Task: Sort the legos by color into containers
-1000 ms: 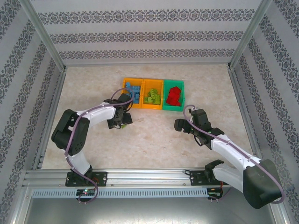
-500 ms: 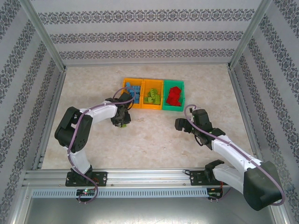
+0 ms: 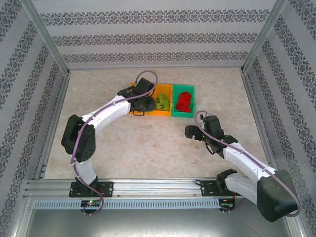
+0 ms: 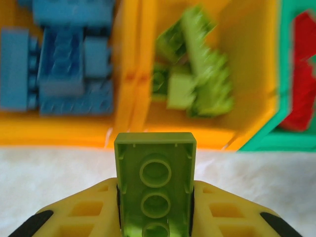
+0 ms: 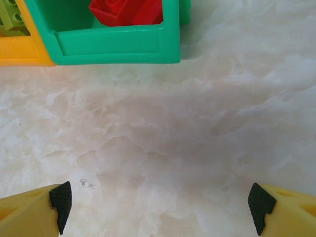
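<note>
The left claw (image 4: pixel 155 200) is gripping a light green lego (image 4: pixel 155 168) just short of the middle orange bin (image 4: pixel 249 64) and should clear its near rim before releasing, while the right claw (image 5: pixel 158 202) is hovering open.

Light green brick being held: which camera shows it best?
Left wrist: the light green plastic brick sits close-up in the left gripper. Top external: too small to tell. Right wrist faces the green plastic bin.
</note>
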